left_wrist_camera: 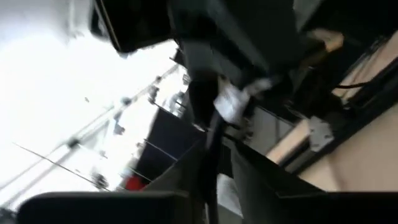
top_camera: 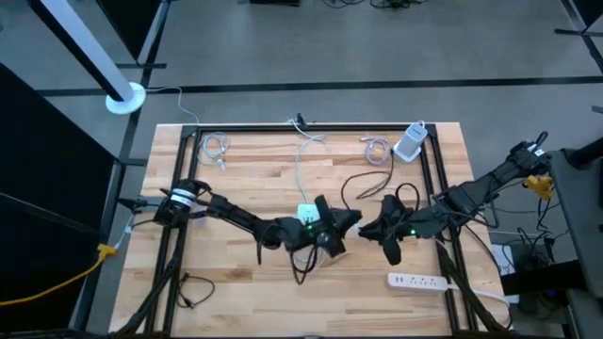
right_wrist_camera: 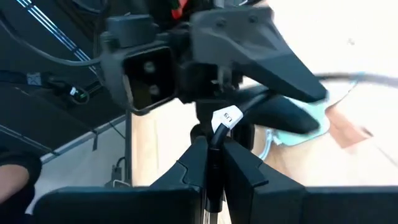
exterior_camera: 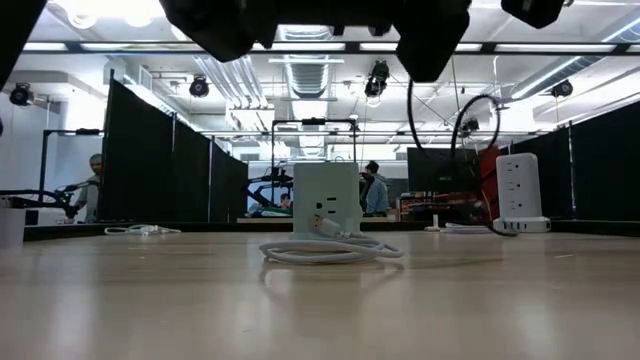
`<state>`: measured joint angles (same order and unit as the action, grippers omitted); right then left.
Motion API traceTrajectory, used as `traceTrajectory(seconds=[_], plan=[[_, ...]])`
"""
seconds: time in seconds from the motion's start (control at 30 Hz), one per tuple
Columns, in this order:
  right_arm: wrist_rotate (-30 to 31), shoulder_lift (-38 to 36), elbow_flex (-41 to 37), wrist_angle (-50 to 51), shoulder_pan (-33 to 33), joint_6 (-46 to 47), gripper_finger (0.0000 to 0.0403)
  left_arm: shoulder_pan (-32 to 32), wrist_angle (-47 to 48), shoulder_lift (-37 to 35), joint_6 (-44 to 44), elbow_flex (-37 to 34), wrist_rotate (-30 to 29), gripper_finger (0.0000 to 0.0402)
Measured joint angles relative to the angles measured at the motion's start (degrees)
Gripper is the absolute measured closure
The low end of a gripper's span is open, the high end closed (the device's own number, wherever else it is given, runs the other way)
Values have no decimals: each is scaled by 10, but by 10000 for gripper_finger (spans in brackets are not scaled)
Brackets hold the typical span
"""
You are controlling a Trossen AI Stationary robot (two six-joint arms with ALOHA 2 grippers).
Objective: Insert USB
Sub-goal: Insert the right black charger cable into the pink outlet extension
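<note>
The right gripper (right_wrist_camera: 211,163) pinched the black cable (right_wrist_camera: 219,134), long axis running straight ahead toward the left gripper (top_camera: 325,235) (fingers' state unclear), just beyond

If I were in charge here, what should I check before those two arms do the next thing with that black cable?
1. Right gripper shut on the black cable: ok.
2. Left gripper hold on the same cable: cannot tell; its fingers surround it but may be loosening.
3. White outlet cube upright on the table: ok.
4. White cord coiled in front of the cube, possibly in the way: not ok.
5. Plug end lined up with a port: cannot tell, hidden by the arms.
</note>
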<state>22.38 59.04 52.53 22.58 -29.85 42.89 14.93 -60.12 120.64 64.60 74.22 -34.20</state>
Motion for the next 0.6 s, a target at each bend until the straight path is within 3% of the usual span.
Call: traceTrajectory(seconds=[0.13,0.33,0.6], plan=[[13,0,0,22,0,-1,384,-9,56,0,-72,0,0,287],[81,-10,0,33,-12,-26,384,-22,128,0,-260,0,22,235],[162,-37,1,128,-39,5,384,-41,146,0,-312,-1,16,213]])
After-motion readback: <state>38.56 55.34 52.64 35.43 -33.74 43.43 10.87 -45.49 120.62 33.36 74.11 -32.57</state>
